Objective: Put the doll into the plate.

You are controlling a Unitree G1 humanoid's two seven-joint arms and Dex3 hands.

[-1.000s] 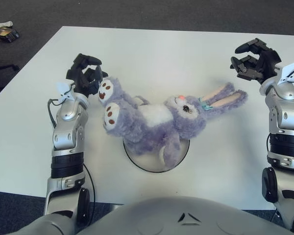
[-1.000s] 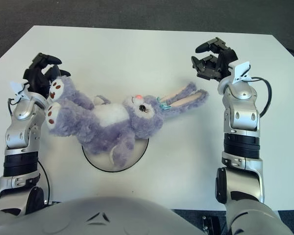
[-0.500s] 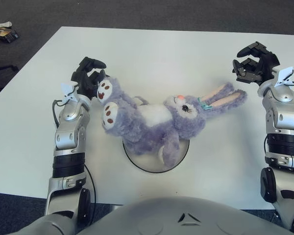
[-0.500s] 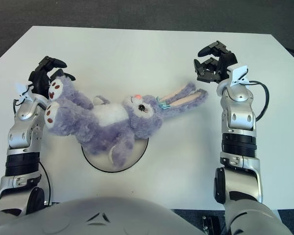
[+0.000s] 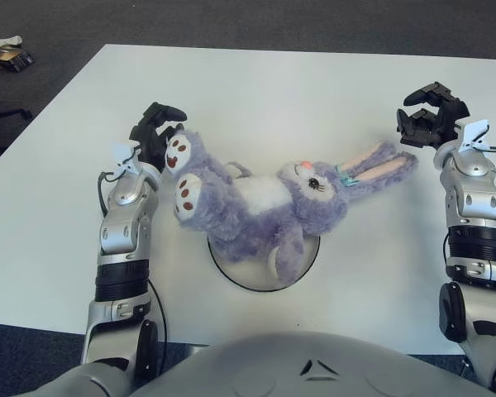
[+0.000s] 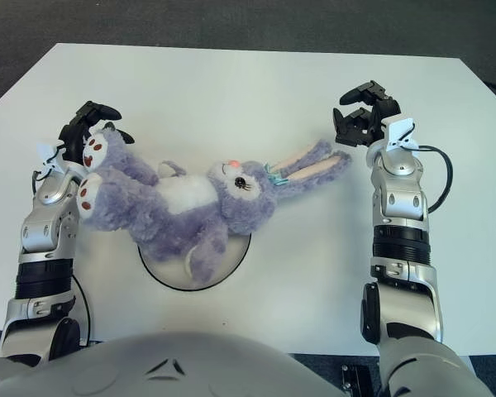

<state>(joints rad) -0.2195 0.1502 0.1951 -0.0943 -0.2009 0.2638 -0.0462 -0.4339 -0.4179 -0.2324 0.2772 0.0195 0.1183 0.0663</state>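
Note:
A purple plush rabbit doll (image 5: 260,203) lies on its back across the white plate (image 5: 304,263), its body covering most of the plate. Its feet stick out left and its long ears (image 5: 379,165) reach right, past the rim. My left hand (image 5: 155,132) sits just left of the feet, fingers mostly closed and holding nothing. Just above the ear tips is my right hand (image 5: 426,116), fingers loosely curled around nothing.
The white table (image 5: 281,91) stretches back behind the doll. Dark carpet surrounds it, with a small object (image 5: 8,58) on the floor at the far left. My grey torso (image 5: 306,364) fills the bottom edge.
Both hands have drifted slightly: the left hand right toward the doll's feet, the right hand a little right and down. The doll has not moved.

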